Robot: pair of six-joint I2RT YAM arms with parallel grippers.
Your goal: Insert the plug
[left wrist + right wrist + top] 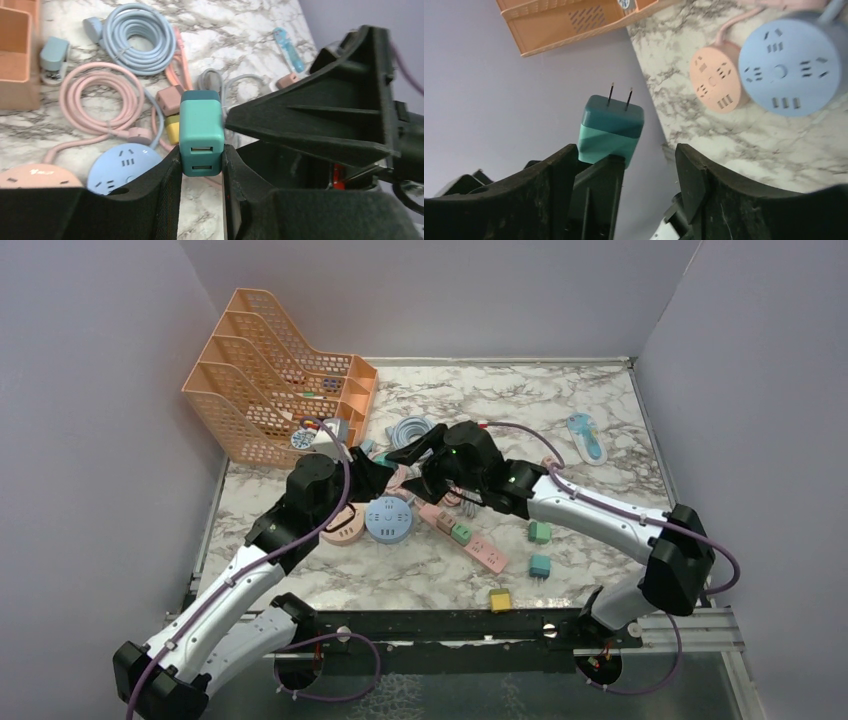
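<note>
The plug (201, 131) is a teal cube charger with two USB ports facing the left wrist camera. My left gripper (201, 159) is shut on its near end, a pad on each side. In the right wrist view the plug (610, 127) shows its two metal prongs pointing away. My right gripper (624, 167) stands open around it, one finger (696, 172) well clear of the plug. In the top view both grippers meet above the table: left gripper (383, 478), right gripper (418, 466); the plug is partly hidden there. A blue round socket (388, 519) lies just below them.
A pink round socket (345, 530) lies next to the blue one, and a pink power strip (470, 538) to the right. An orange file rack (275, 375) stands back left. A coiled blue cable (410, 428), two green cubes (540, 532) and a yellow cube (500, 600) lie around.
</note>
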